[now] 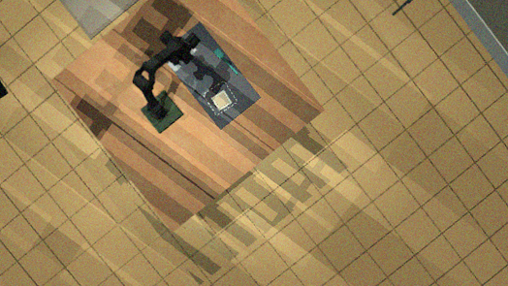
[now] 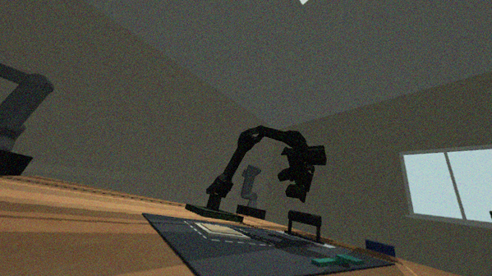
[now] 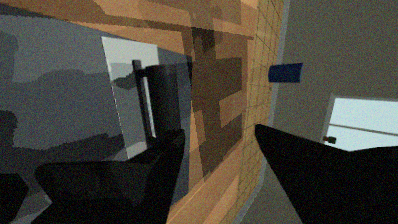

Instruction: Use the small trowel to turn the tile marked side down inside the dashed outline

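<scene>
The trowel (image 2: 305, 218) (image 3: 165, 95) rests on the dark mat (image 1: 243, 91) (image 2: 215, 263) with its black bar handle raised on two posts above a pale flat blade. My gripper (image 2: 299, 194) (image 3: 219, 131) is open and empty. It hangs above the handle in the exterior view, and the handle is not between the fingers in the wrist view. The cream tile (image 1: 221, 100) (image 2: 221, 229) lies flat inside the dashed outline (image 2: 233, 242) at the other end of the mat. I cannot tell which side of the tile is marked.
Teal pieces (image 1: 220, 54) (image 2: 324, 261) lie on the mat near its long edge, opposite the arm's base. The green base plate (image 1: 175, 112) (image 2: 198, 211) stands beside the mat. A blue object (image 2: 380, 248) (image 3: 285, 73) is in the background. Shadows cross the mat.
</scene>
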Robot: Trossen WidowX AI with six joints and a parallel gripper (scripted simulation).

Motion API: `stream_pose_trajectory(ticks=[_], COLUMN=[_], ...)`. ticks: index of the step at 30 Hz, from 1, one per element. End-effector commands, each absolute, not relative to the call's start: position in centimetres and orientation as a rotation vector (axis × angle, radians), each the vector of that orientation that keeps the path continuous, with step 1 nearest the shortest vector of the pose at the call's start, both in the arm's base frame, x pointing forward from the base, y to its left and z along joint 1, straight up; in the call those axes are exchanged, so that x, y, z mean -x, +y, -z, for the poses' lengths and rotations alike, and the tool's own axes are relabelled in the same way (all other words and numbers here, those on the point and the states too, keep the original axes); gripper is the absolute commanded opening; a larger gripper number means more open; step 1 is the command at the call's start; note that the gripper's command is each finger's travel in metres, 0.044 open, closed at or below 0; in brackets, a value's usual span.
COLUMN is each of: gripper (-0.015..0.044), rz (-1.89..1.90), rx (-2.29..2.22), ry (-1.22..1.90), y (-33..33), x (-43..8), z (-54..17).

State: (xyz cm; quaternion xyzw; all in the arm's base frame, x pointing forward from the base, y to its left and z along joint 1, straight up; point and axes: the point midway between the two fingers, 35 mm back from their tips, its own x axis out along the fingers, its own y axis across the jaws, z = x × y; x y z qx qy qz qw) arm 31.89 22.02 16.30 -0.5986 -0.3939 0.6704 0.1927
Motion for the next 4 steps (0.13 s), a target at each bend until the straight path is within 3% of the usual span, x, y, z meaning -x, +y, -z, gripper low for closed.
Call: stream_pose_trajectory(ticks=[1, 4], gripper=[0.0300, 0.0300], rz=[-1.878, -1.878], rx=[1.679, 1.679], ry=[-1.113, -1.113], y=[22.04, 22.04], x=[-31.85, -31.85], z=[-16.39, -16.39])
